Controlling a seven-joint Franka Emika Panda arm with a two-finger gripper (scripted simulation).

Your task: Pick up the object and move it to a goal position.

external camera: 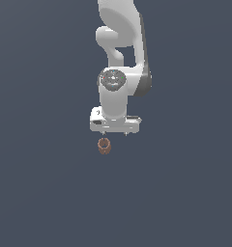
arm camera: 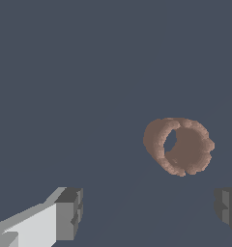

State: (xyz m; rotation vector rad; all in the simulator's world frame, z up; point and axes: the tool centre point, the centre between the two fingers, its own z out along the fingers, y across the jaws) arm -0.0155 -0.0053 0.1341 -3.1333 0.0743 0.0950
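The object (external camera: 104, 145) is a small reddish-brown lumpy cylinder with a hollow top, standing on the dark grey floor. In the exterior view it sits just below the white gripper (external camera: 114, 133), under the finger on that view's left. In the wrist view the object (arm camera: 178, 146) shows its open hollow and lies apart from both fingers, not between them. The gripper (arm camera: 148, 210) is open and empty, with its two grey fingertips (arm camera: 69, 212) spread wide.
The white arm (external camera: 119, 53) rises behind the gripper toward the top of the exterior view. The plain dark grey floor (external camera: 40, 193) spreads on all sides.
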